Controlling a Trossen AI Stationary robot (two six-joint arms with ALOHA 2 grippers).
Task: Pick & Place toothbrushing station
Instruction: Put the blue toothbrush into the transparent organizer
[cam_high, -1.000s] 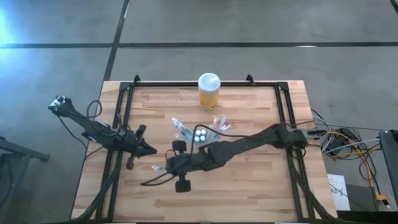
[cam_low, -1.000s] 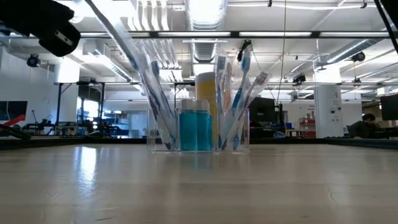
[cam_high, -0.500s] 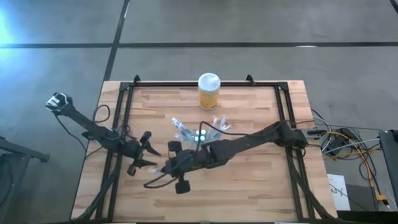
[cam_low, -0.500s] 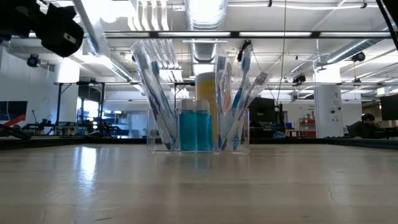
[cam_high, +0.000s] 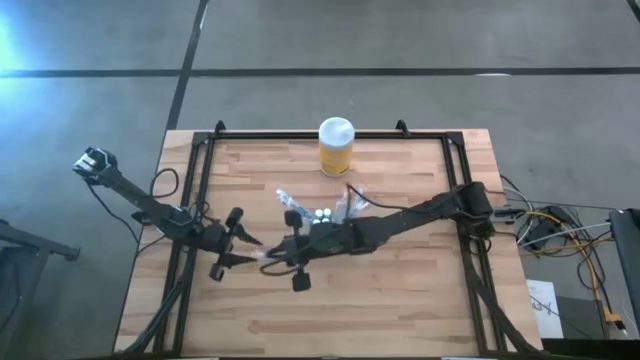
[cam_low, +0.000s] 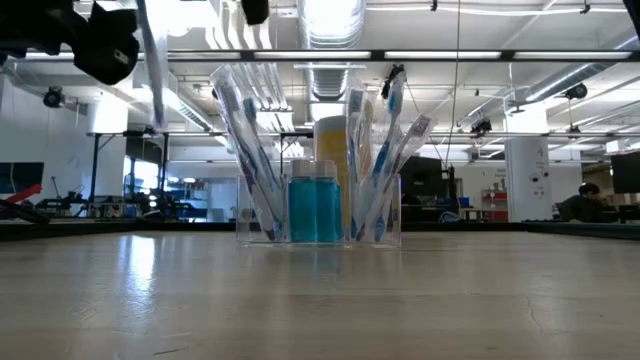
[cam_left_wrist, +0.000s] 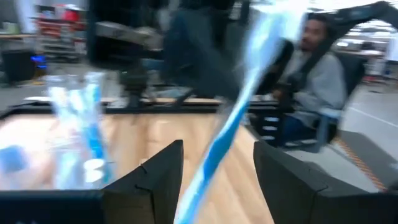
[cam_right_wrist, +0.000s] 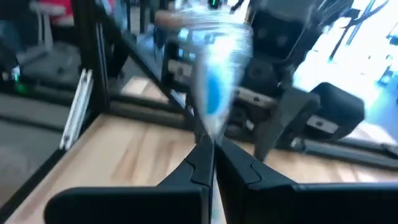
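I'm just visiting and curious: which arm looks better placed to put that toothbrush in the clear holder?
Probably the right: the right gripper is shut on the toothbrush and sits nearer the holder. The left gripper is open beside it.

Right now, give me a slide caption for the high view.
Right gripper holds a wrapped toothbrush toward the left gripper, in front of the clear holder and yellow jar.

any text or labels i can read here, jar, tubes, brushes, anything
No text can be read in these views.
Yellow jar: a label band shows, its print too small to read.
Blue tubes in the clear holder: no print shows.
Toothbrushes: no marking legible.
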